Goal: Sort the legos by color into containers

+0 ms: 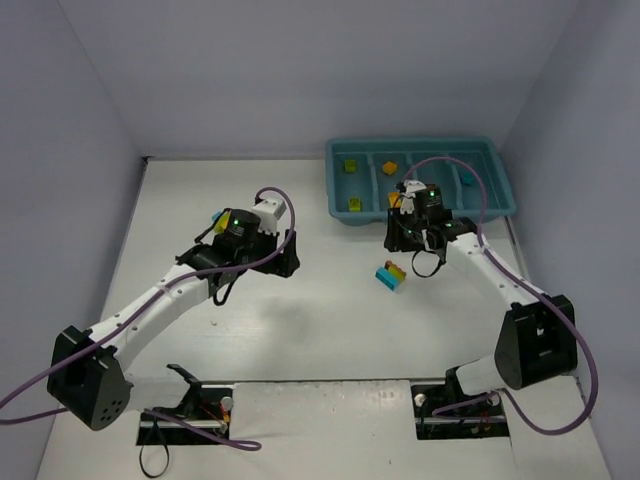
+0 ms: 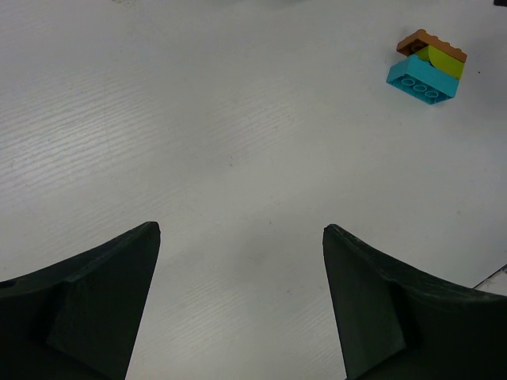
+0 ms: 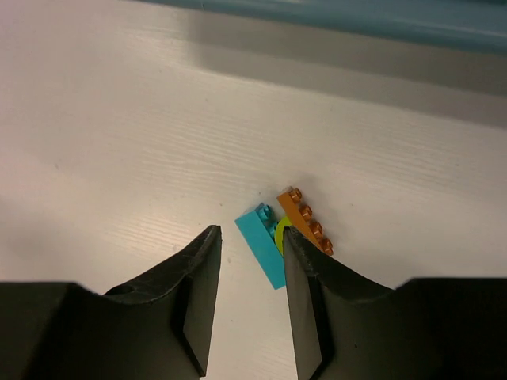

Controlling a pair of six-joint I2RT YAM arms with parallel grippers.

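A clump of legos [image 1: 391, 275], cyan, yellow-green and orange, lies on the white table in front of the teal tray [image 1: 410, 143]. Its containers hold two green bricks [image 1: 350, 166], two orange ones [image 1: 389, 168] and a cyan one [image 1: 467, 181]. My right gripper [image 1: 410, 245] hovers by the clump. In the right wrist view the right gripper [image 3: 250, 230] has a narrow gap with nothing in it. The clump [image 3: 265, 245] lies just past the tips, partly behind the right finger [image 3: 305, 285]. My left gripper [image 2: 242, 227] is wide open and empty, far from the clump [image 2: 426, 67].
The tray's near wall [image 3: 356, 20] crosses the top of the right wrist view. The left arm [image 1: 160, 300] stretches over the table's left half. Grey walls enclose the table on the left, back and right.
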